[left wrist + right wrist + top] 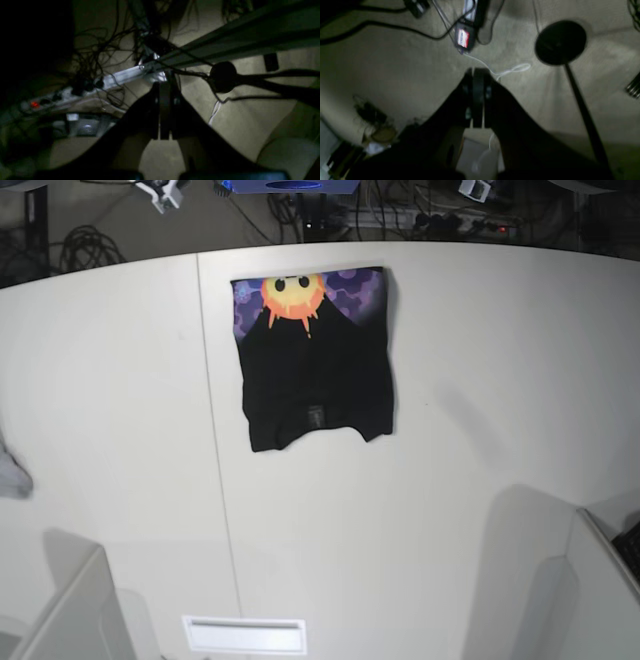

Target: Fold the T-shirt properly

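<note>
base view high above table (480, 380), wrist views facing floor off-table

1. No readable lettering anywhere.
2. Red-and-white label (463, 38) on a dark box on the floor: too blurred to read.
3. Small tag (314, 416) on the T-shirt (315, 380): too small to read.

The base view is bright and evenly lit from above. The flat white table (450, 380) shows no glare, only soft grey shadows near its lower corners. Its far edge curves, so the lens bends the picture at the edges. Both wrist views are dim, grainy and soft. The dark closed fingers (163, 110) are near silhouettes. The red switch light (34, 104) glows in the blur.
</note>
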